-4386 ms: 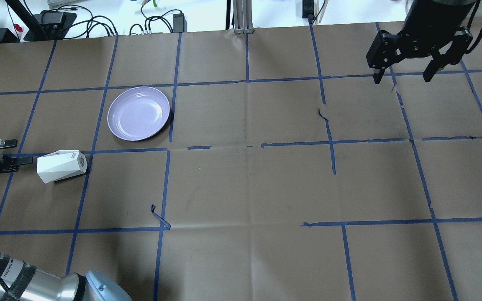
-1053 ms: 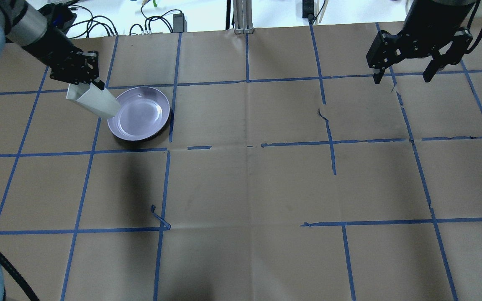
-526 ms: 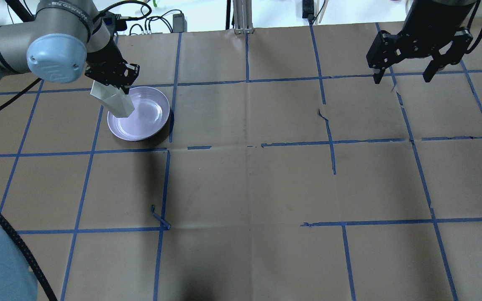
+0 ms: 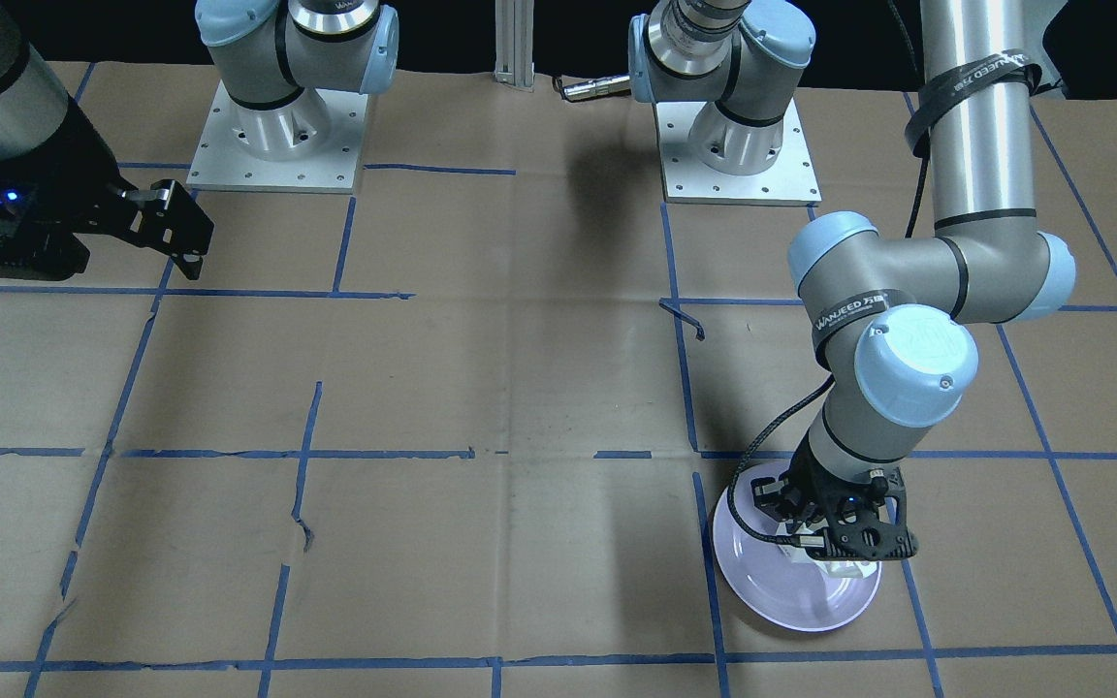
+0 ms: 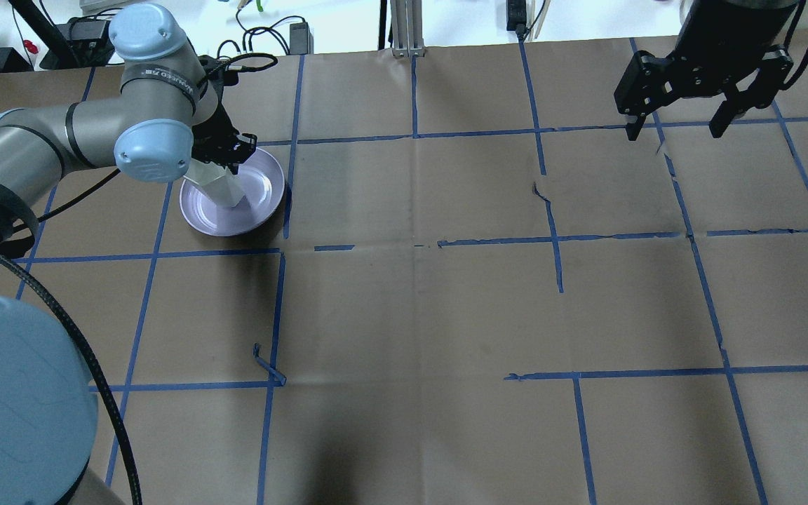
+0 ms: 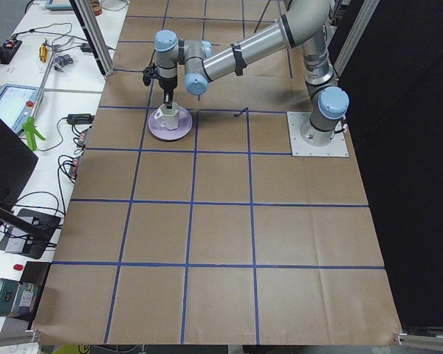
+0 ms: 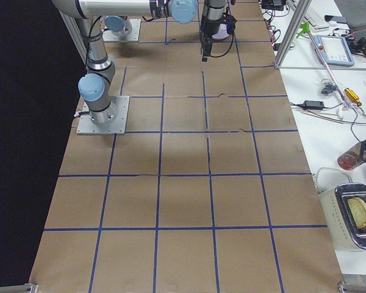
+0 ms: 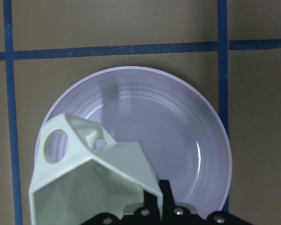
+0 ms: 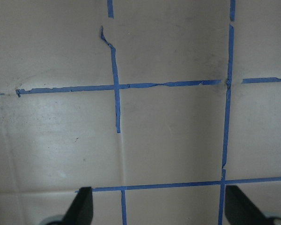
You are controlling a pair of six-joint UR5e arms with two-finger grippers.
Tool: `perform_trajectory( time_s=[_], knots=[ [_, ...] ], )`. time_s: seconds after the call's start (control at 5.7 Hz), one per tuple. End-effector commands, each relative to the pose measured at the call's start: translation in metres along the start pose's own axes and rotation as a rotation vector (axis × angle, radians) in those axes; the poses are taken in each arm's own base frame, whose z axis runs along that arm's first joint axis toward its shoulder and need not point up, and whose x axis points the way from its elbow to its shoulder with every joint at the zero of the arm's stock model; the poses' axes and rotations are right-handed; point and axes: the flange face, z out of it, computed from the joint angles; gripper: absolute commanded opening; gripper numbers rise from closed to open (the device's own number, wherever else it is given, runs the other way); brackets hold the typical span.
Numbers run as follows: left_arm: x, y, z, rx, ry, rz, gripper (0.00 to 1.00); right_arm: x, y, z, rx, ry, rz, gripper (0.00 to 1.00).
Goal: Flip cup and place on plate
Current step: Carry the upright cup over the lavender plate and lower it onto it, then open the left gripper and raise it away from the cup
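Left jaws clenched the cup [image 5: 219, 186] over the plate [image 5: 261, 193], perhaps touching it, on the brown-papered counter [image 5: 411, 315] gridded with blue tape [image 5: 558, 259]; right jaws hung released, well apart, above that counter.

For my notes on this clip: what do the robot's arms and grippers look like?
Both arms are silver-grey tubes with pale blue joint caps. The left arm wears a black band lettered WANJEED; a black cable runs to its wrist. The left gripper and right gripper are black, two-fingered.
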Motion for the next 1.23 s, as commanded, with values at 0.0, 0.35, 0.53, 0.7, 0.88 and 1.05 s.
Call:
perform_trajectory(
  time_s=[0.0,0.35,0.53,0.7,0.88,1.05],
  knots=[
    [0.001,0.0,0.004,-0.005,-0.002,0.001,0.65,0.0,0.0,0.0,0.0,0.0,0.0,1.0],
    [0.002,0.003,-0.037,-0.046,0.007,0.008,1.0,0.0,0.0,0.0,0.0,0.0,0.0,1.0],
    [0.0,0.014,-0.095,-0.108,0.014,0.007,1.0,0.0,0.0,0.0,0.0,0.0,0.0,1.0],
    [0.007,0.042,-0.156,-0.169,0.018,-0.034,1.0,0.0,0.0,0.0,0.0,0.0,0.0,1.0],
    [0.039,0.068,-0.196,-0.2,0.015,-0.062,1.0,0.0,0.0,0.0,0.0,0.0,0.0,1.0],
    [0.063,0.09,-0.219,-0.234,0.009,-0.051,1.0,0.001,0.0,0.0,0.0,0.0,0.001,1.0]
  ],
)
